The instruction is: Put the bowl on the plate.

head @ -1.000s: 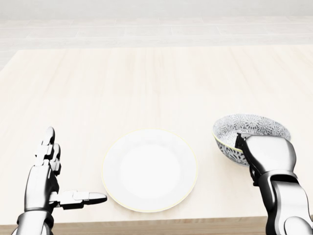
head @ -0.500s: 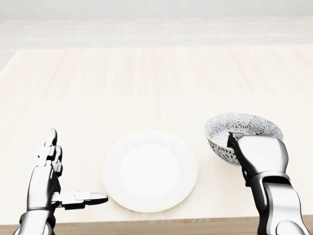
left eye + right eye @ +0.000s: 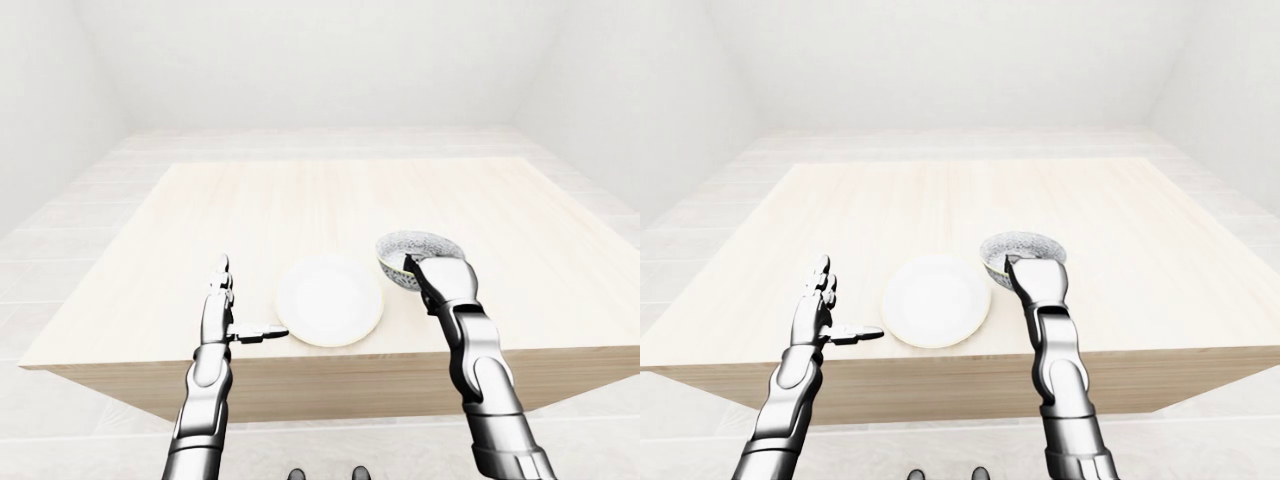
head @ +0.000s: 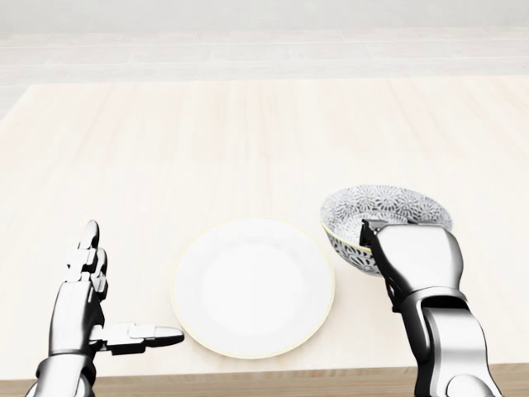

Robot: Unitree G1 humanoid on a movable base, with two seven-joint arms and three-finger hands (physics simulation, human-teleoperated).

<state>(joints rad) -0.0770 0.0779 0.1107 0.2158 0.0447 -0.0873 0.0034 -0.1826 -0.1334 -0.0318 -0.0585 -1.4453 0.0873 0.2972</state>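
Bowl [image 4: 384, 217], rigid, likely light, slick and breakable, is just beside the plate [image 4: 253, 288] at its two o'clock; right hand [image 4: 417, 258] clamps its six-o'clock rim, a fair hold; left hand [image 4: 85, 313] spread, empty.

No legible text, label, brand, number or sign in any view; bowl [image 4: 372, 205] carries only a floral pattern, plate [image 4: 252, 288] plain white.

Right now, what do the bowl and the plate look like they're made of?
The bowl looks like glazed ceramic: fine dark floral pattern inside and out. The plate looks like smooth white ceramic with a thin yellowish rim. Only a guess, since it's a render.
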